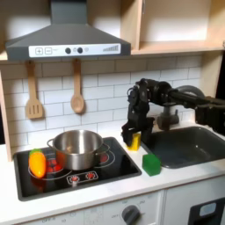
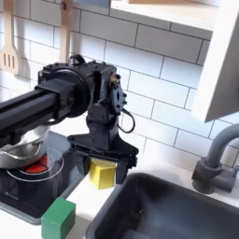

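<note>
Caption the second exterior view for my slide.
Black gripper poised over a yellow block between stove and sink, green block in front.

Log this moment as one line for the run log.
hand: down on yellow block, grip unclear | block: counter between stove and sink | green block: apart, nearer front | pot: on stove

Both exterior views low-res, soft, slightly blurred throughout. Light uneven, diffuse, from above; warm tint in first exterior view, cooler in second. No clear shadow on table beneath the jaws. Mild glare on steel pot (image 1: 77, 148). Black arm (image 2: 65, 93) loses detail.
</note>
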